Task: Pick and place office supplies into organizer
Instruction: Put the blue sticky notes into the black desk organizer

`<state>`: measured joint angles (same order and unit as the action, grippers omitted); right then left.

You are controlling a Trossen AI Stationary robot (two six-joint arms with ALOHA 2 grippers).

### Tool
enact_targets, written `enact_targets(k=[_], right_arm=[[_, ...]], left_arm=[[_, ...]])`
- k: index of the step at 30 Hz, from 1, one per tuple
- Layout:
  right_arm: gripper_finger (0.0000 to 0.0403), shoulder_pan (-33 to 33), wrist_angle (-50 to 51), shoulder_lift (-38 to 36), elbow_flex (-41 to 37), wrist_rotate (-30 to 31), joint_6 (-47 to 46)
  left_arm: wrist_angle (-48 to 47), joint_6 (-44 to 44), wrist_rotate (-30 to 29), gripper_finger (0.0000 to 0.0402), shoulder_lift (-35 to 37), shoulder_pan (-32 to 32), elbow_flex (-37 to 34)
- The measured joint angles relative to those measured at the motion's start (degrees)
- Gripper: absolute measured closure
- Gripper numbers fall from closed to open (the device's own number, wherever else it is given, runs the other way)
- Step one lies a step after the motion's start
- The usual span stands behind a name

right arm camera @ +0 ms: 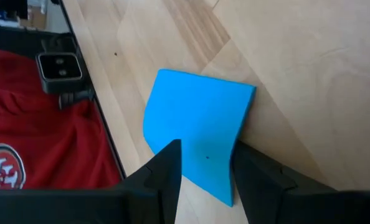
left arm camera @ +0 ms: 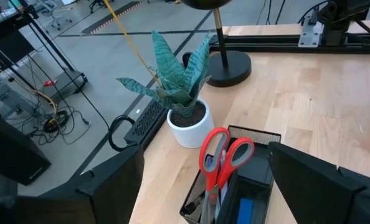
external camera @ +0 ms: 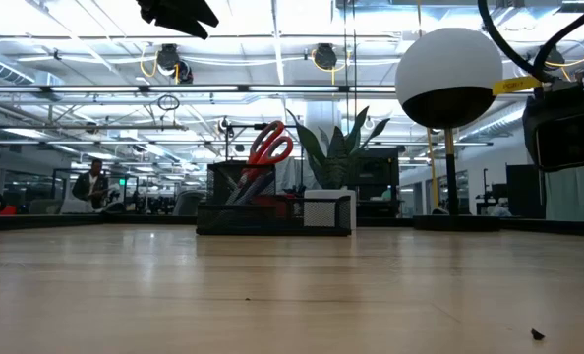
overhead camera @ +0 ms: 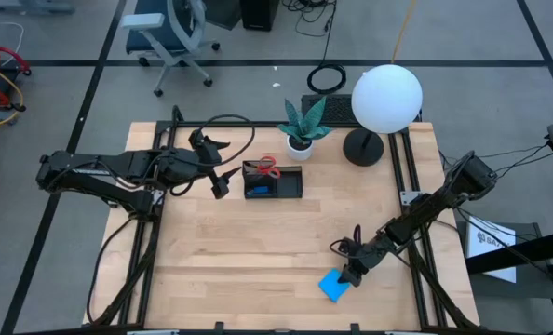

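Observation:
The bright blue square pad [overhead camera: 332, 286] [right arm camera: 197, 124] lies near the table's near right edge, one side slightly curled. My right gripper [overhead camera: 353, 273] [right arm camera: 205, 171] slants down over the pad's far right corner, open, with blue showing between its fingers. The black organizer [overhead camera: 273, 181] [left arm camera: 250, 134] stands on the table at centre back. Red-handled scissors [overhead camera: 267, 166] [left arm camera: 225, 155] stick upright out of it, and a small blue piece [left arm camera: 246, 208] lies inside. My left gripper [overhead camera: 222, 181] hangs open above the table, just left of the organizer. My right gripper's fingers [right arm camera: 166, 165] stand over the pad's corner nearest them [right arm camera: 225, 186], slanting down from the table's far right. Whether they touch the pad I cannot tell. The pad looks to lie on the wood.
A white plant pot [overhead camera: 301, 144] and a lamp with a white globe [overhead camera: 386, 98] stand behind the organizer. The table's near edge runs close to the pad, with red cloth [right arm camera: 23, 137] beyond it. Bare wood stretches between the pad and the organizer.

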<state>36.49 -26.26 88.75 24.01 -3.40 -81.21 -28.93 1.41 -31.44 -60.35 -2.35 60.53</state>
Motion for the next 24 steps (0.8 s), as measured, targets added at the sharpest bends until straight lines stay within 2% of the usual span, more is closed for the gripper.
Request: enact_targets(k=[4, 11, 16, 24], right_arm=[[0.0291, 0.02, 0.09, 0.04, 0.27, -0.06, 2.07], [0.0393, 0.02, 0.13, 0.11, 0.24, -0.03, 5.15], [0.0399, 0.02, -0.78, 0.13, 0.2, 0.16, 7.34], [0.0401, -3.0, -13.76, 0.42, -0.09, 2.25, 18.56]], left_arm=[[-0.01, 0.0, 0.05, 0.0055, -0.01, 0.0, 0.0], [0.0, 0.17, 0.07, 0.0055, -0.01, 0.0, 0.02], [-0.01, 0.17, 0.07, 0.0055, -0.01, 0.0, 0.02], [-0.26, 0.17, 0.07, 0.0055, -0.01, 0.02, 0.04]])
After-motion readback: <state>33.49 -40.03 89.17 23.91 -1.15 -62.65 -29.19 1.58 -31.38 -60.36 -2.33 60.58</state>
